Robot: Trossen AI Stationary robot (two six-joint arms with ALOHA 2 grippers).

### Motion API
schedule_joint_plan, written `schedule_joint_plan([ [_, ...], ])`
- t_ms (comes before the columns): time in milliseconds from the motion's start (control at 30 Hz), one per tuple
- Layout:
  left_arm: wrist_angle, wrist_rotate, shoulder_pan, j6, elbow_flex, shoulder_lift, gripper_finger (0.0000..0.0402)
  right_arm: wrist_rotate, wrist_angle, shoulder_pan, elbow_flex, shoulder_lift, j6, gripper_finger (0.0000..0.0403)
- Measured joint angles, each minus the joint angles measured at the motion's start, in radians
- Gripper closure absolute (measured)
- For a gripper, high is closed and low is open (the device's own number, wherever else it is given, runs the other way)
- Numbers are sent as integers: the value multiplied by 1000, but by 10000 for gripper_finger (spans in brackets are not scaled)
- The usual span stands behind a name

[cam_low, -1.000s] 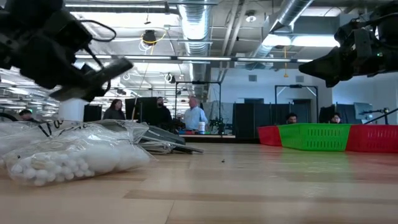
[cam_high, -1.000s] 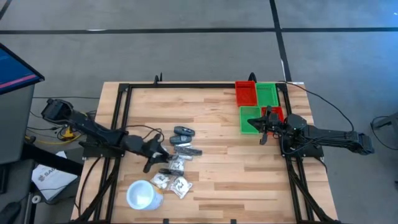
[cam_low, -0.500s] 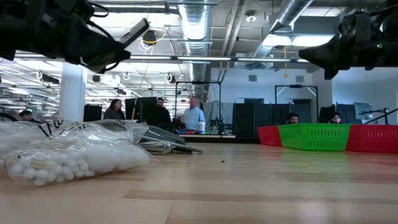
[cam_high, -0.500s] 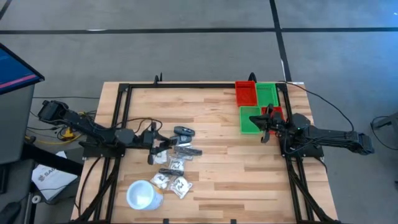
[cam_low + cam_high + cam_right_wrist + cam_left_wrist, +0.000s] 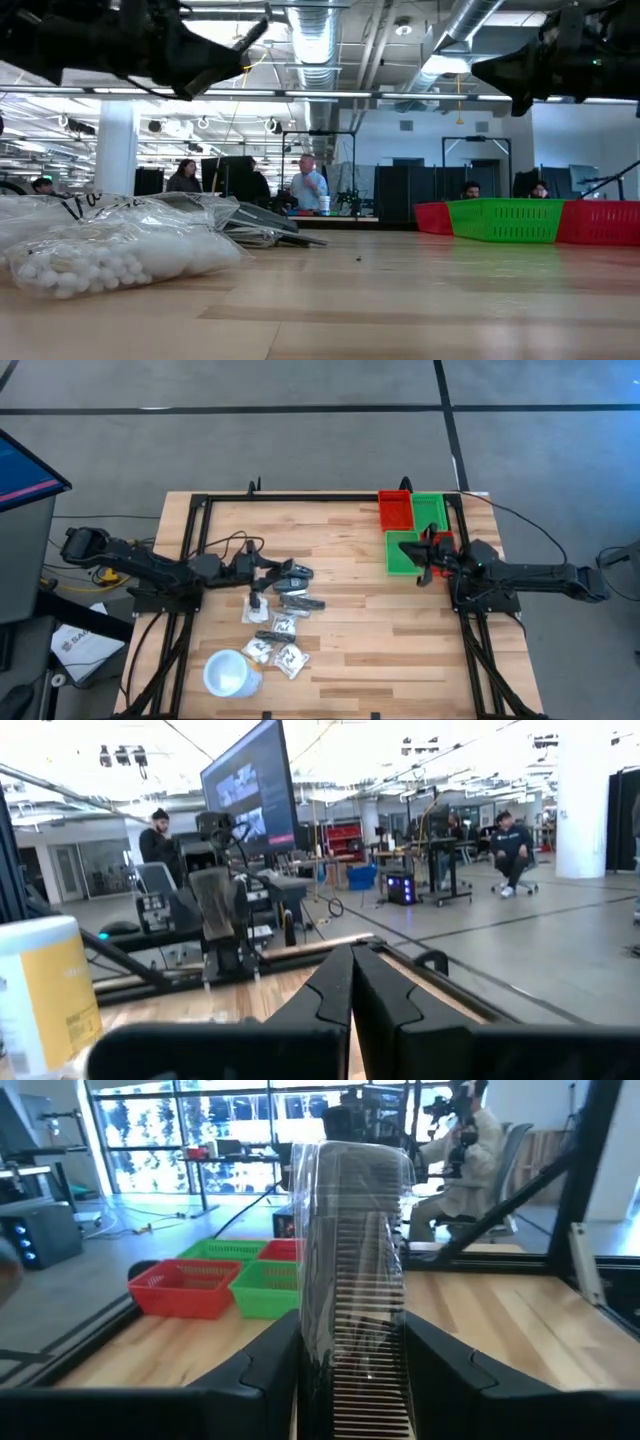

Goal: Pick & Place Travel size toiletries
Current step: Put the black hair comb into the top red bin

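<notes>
Lifted clear of the pile since a second ago, the left tool (image 5: 262, 582) now hangs above the counter (image 5: 350, 630) with its fingers (image 5: 250, 1375) partly apart and clamped on a clear sachet (image 5: 352, 1280), where earlier it was down among the packets. In the left wrist view the sachet stands upright between the two fingers, its film wrapped around a dark, ribbed comb-like item. Just beside the left tool lie dark grey cases (image 5: 296, 573) and, nearer the front edge, more clear sachets with white contents (image 5: 280, 650), bunched beside a white round cup (image 5: 228, 673). In the low view a sachet of white beads (image 5: 110, 255) lies at the near left. At the far right corner sit red and green bins (image 5: 412, 522). The right tool (image 5: 424, 555) hovers over those bins, fingers (image 5: 335, 995) pressed fully together, empty. People sit and stand in the room behind.
</notes>
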Motion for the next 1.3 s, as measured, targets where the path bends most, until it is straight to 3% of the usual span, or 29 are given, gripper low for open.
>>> schedule_joint_plan([
  [167,1,0,35,0,75,99,273,-1,110,14,62,155,0,403],
  [400,6,14,55,1,152,175,262,-4,127,61,230,407,-55,391],
  [767,21,53,54,31,187,189,272,-5,118,117,514,814,-218,261],
  [1033,21,53,54,31,188,189,262,-5,122,118,626,944,-238,167],
  [1300,20,54,54,31,187,189,269,-105,110,124,741,1044,-238,143],
])
